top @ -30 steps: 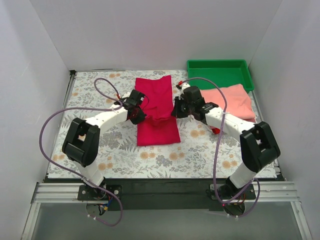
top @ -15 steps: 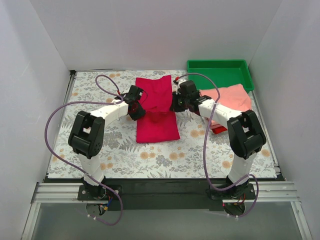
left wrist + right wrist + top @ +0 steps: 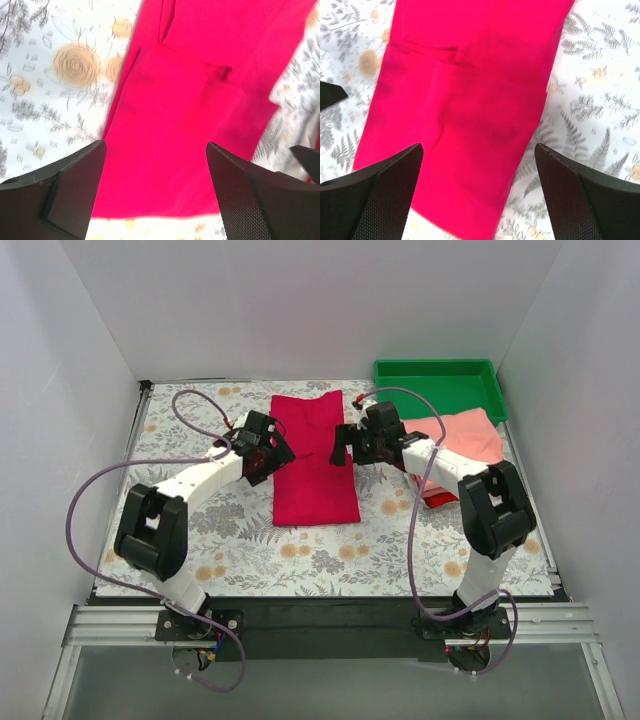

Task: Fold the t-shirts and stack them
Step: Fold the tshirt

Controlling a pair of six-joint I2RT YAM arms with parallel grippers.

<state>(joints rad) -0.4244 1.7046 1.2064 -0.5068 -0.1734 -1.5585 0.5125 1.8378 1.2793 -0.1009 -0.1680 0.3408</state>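
Crimson-red cotton t-shirt (image 3: pixel 313 475), folded into a long narrow rectangle, lies flat at ctr of the floral-print table cover (image 3: pixel 300 560), long axis running far-to-near. Left gripper (image 3: pixel 279 454) sits over the shirt's left edge abt halfway along. Right gripper (image 3: pixel 340 451) is opposite, over the right edge, so the two face each other across the strip. Both are spread wide & holding nothing. In the left wrist view the black textured fingers (image 3: pixel 250 200) stand well apart w/ only red cloth showing btw them, w/ layered folds & a stepped edge visible in the fabric. Right wrist view is much the same: fingers (image 3: pixel 375 195) far apart over the cloth, soft creases across it, no fabric pinched. Can't tell whether the fingertips touch the cloth or hang just above it. Salmon-pink folded cotton t-shirt (image 3: pixel 468 435) lies at the right side of the table, just in front of the green plastic tray (image 3: pixel 440 388) in the far right corner, & is partly hidden by the right arm's forearm. A sliver of brighter red cloth (image 3: pixel 436 499) peeks out at the pink one's near edge, by the arm; too little shows to say how it's folded. White walls (image 3: pixel 300 310) enclose the table on three sides.
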